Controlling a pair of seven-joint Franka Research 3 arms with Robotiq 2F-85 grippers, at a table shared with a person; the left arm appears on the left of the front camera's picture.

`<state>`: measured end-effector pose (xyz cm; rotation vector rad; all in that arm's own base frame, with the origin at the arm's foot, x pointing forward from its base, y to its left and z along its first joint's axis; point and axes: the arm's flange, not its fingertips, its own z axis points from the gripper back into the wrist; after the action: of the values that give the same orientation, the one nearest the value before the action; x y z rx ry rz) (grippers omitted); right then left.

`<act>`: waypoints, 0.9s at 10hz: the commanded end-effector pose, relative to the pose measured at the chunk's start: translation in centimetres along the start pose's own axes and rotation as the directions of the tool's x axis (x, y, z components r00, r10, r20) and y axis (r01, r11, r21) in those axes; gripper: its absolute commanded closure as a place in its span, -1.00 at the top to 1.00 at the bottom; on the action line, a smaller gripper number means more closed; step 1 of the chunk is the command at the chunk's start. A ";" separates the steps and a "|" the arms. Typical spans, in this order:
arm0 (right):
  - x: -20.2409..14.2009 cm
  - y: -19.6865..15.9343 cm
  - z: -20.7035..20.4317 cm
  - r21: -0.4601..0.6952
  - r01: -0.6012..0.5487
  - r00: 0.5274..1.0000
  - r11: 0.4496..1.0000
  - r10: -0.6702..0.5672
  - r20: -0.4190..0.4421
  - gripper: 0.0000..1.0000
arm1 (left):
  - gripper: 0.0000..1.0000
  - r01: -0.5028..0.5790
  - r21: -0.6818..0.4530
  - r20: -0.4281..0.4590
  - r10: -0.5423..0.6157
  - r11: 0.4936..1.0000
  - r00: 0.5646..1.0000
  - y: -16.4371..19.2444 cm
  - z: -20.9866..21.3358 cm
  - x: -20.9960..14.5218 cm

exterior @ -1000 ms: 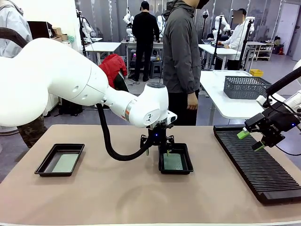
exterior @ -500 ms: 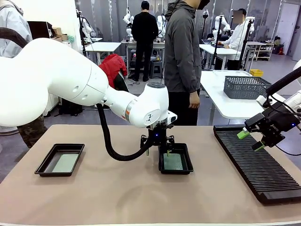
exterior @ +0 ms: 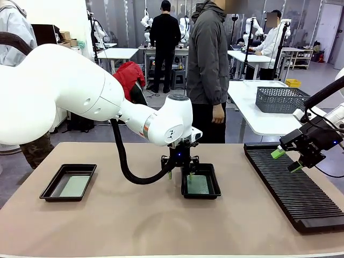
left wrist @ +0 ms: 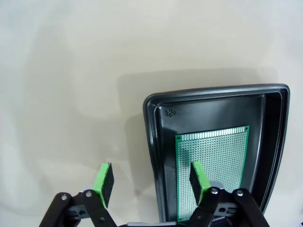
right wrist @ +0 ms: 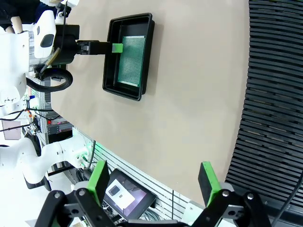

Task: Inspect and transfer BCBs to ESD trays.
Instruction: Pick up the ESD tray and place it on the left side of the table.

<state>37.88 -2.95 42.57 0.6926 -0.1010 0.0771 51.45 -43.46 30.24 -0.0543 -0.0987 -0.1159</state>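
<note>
Two black ESD trays lie on the table. The middle tray (exterior: 214, 189) holds a green BCB (exterior: 198, 185), seen close up in the left wrist view as a perforated board (left wrist: 218, 161) on the tray's floor (left wrist: 208, 106). My left gripper (exterior: 180, 172) hangs open just above that tray's left rim, one finger over the board and the other outside the rim, gripping nothing (left wrist: 152, 179). The left tray (exterior: 51, 187) holds another pale green BCB (exterior: 74, 186). My right gripper (exterior: 286, 160) is open and empty above the slotted rack (right wrist: 155, 182).
A long black ribbed rack (exterior: 290, 185) runs along the table's right side. A person in a grey jacket (exterior: 207, 59) stands at the far edge, hands down. Behind, a grey basket (exterior: 280, 99) sits on another table. Bare tan table lies between the trays and in front.
</note>
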 end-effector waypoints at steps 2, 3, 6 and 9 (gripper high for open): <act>0.0 0.3 0.0 0.004 0.014 1.000 1.000 -0.014 0.010 1.00 | 0.56 -0.020 -0.006 -0.019 0.020 1.000 1.000 -0.2 0.3 0.3; 0.0 0.3 0.0 0.004 0.014 1.000 1.000 -0.014 0.010 1.00 | 0.36 -0.019 -0.007 -0.014 0.019 1.000 1.000 -0.2 0.5 0.3; 0.0 0.3 0.0 0.004 0.014 1.000 1.000 -0.014 0.010 1.00 | 0.26 -0.025 -0.016 -0.018 0.025 1.000 1.000 -0.3 0.7 0.5; 0.0 0.3 0.0 0.004 0.014 1.000 1.000 -0.014 0.010 1.00 | -0.50 -0.025 -0.013 -0.027 0.025 1.000 0.999 -0.2 0.6 0.5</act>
<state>37.88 -2.96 42.57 0.6926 -0.1010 0.0770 51.82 -43.69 30.76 -0.0634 -0.0912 -0.1030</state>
